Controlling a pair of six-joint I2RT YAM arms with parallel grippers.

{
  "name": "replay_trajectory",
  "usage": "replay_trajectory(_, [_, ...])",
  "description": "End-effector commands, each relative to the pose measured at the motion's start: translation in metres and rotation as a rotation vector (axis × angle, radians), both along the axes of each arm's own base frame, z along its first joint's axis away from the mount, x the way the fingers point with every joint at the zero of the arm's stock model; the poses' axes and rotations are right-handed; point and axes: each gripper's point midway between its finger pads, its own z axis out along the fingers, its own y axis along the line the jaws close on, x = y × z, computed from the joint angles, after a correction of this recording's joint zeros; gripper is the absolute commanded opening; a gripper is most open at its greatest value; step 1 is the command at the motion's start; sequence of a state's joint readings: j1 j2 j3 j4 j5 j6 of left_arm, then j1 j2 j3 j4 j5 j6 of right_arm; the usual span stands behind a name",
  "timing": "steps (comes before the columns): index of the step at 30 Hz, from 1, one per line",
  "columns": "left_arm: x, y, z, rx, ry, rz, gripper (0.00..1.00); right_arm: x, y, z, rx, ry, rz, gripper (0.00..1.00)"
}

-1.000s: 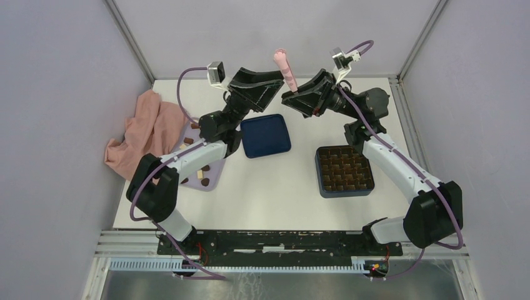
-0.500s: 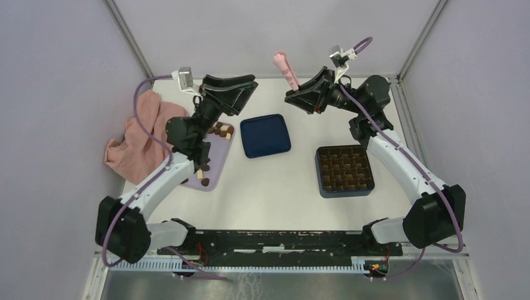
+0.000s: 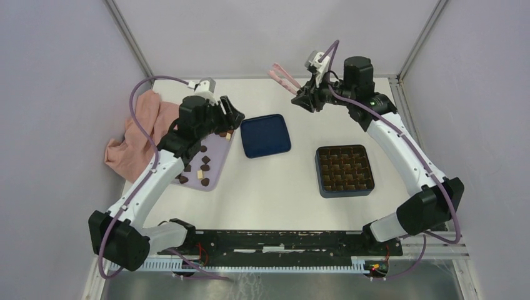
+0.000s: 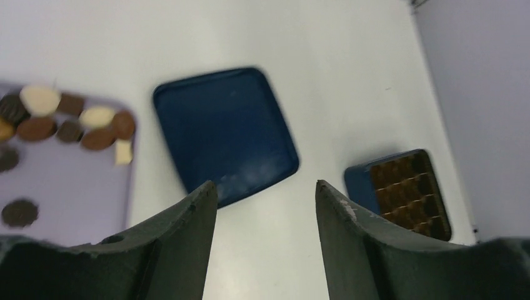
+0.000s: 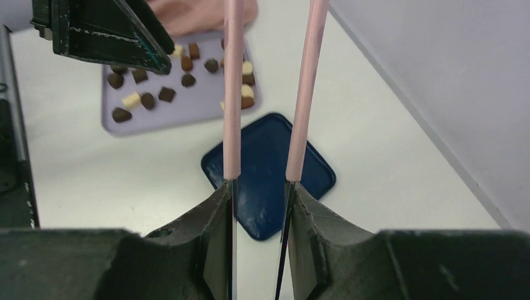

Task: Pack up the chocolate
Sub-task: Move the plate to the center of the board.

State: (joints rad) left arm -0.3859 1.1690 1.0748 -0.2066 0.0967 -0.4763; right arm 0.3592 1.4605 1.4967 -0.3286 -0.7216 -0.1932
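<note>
Chocolate pieces (image 3: 204, 167), small brown and cream lumps, lie on the flat lilac tray (image 3: 212, 182) just beside the left gripper (image 3: 223, 120), the nearer one, its jaws wide and empty. The right gripper (image 5: 259, 187), well apart, clamps long pink tongs (image 5: 233, 94) aimed roughly trayward.

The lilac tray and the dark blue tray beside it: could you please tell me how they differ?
The lilac tray carries scattered chocolate pieces; the dark blue tray is bare. The lilac tray is oblong; the dark blue tray is nearly square. Both are flat, with rounded corners, and lie on the table.
</note>
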Motion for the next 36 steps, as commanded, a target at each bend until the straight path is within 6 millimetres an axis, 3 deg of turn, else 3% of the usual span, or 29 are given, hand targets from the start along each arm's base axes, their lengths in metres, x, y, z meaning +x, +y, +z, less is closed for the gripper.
replay_trajectory(1, [-0.011,0.035,-0.074,0.153,0.235,0.096,0.64,0.008,-0.012,-0.031,-0.183,-0.011,-0.031,0.38])
replay_trajectory(8, [-0.005,0.058,-0.145,0.293,0.47,0.121,0.56,0.008,-0.011,-0.066,-0.261,0.044,-0.017,0.37])
replay_trajectory(14, [0.001,0.083,-0.197,0.506,0.643,0.136,0.44,0.002,-0.007,-0.084,-0.254,0.094,-0.004,0.37])
replay_trajectory(22, [-0.013,0.083,-0.252,0.583,0.823,0.026,0.48,-0.007,-0.003,-0.098,-0.23,0.144,0.009,0.37])
replay_trajectory(28, [-0.016,0.067,-0.262,0.524,0.851,-0.06,0.46,-0.012,0.0,-0.103,-0.225,0.167,0.024,0.36])
replay_trajectory(36, [-0.035,0.04,-0.261,0.408,0.867,-0.183,0.27,-0.012,0.0,-0.107,-0.234,0.173,0.031,0.36])
